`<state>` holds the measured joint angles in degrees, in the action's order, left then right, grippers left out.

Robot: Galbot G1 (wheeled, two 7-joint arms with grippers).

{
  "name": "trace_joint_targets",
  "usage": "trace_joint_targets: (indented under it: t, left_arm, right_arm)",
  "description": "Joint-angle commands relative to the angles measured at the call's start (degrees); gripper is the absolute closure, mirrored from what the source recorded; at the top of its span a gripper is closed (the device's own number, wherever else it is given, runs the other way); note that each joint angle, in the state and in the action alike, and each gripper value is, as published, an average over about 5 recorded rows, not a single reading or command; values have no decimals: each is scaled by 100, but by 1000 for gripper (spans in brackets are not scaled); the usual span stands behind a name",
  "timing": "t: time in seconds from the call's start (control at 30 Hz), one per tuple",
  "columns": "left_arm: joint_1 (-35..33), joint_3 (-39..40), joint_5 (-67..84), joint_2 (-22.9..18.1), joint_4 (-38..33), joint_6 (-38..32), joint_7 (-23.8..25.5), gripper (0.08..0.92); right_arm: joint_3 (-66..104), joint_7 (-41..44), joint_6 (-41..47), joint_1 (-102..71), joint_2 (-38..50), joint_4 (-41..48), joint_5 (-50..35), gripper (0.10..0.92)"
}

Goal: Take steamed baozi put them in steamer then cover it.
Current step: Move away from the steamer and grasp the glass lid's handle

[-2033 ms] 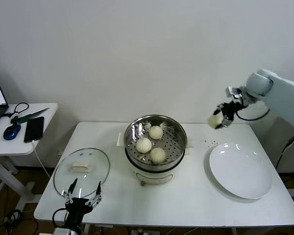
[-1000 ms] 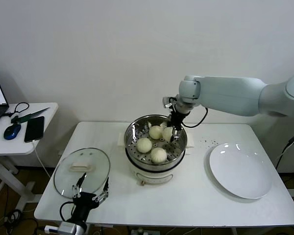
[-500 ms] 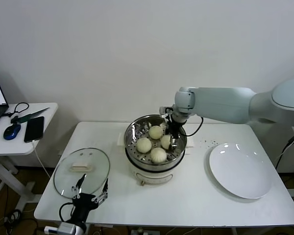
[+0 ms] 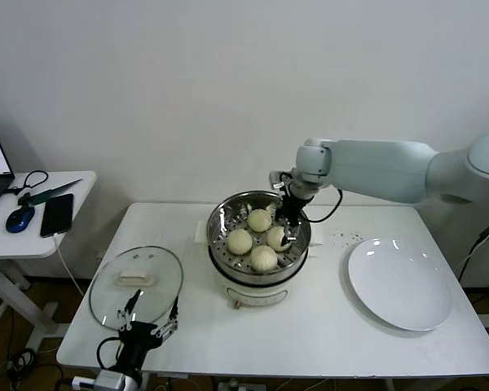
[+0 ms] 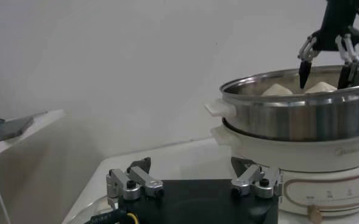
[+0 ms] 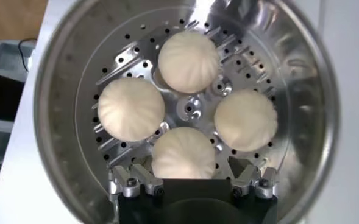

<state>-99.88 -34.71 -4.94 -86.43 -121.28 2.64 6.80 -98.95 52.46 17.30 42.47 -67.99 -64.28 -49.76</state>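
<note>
From the head view, four steamed baozi [image 4: 255, 238] sit inside the steamer [image 4: 259, 242], which stands mid-table on a white table [image 4: 310, 326] against a plain pale wall. The right gripper [image 4: 287, 226] hangs just over the bun nearest it, jaws spread and gripping nothing. A white plate [image 4: 400, 283] lies bare at the robot's right, a glass lid [image 4: 136, 283] flat at its left, and the left gripper [image 4: 149, 321] waits low by the lid, fingers apart. A side desk [image 4: 33, 213] carries a phone [image 4: 57, 215] and a mouse [image 4: 19, 218]. Over to the left wrist view: faint lettering on the steamer's cream base [image 5: 301, 176], too small to read; bun tops peek over the steel rim. Right wrist view: four buns ring the perforated floor [image 6: 191, 109], each apart from the others.
</note>
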Motion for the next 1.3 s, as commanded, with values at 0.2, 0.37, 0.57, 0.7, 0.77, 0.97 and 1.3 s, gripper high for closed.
trace_joint_targets:
  t: [0.2,0.37,0.57,0.7,0.77,0.97,1.3]
  left_arm:
    - [11,-64,-11,4,-39,-2,-57,177]
    - [-3,-112,-31,-3,-56,-8,-117,177]
    - [-7,-139,-168,-41,-97,-54,-254,177]
    - [9,-147,-297,-67,-135,-94,-405,177]
    - [15,-156,-327,-84,-158,-100,-460,177]
    - [-26,-209,-648,-124,-283,-129,-498,177]
    - [20,-419,-2389,-45,-443,-94,-386,177]
  right_arm:
    - [724,-113,-814,485,1360,-223,-278,203]
    - [1152,-803,-1452,174,2190,-570,-86,203]
    - [2157,-2440,-2139,-1102,3476,-1416,-109,203]
    - [3430,-3330,-2585,-2476,4053,-1811,-97,203]
    - [4386,-3592,-2680,-3402,4210,-1907,-34,203]
    - [7257,-3927,-2790,-6059,4256,-2061,167,203]
    - [10389,-3947,-2689,-8951,3902,-2285,478,203]
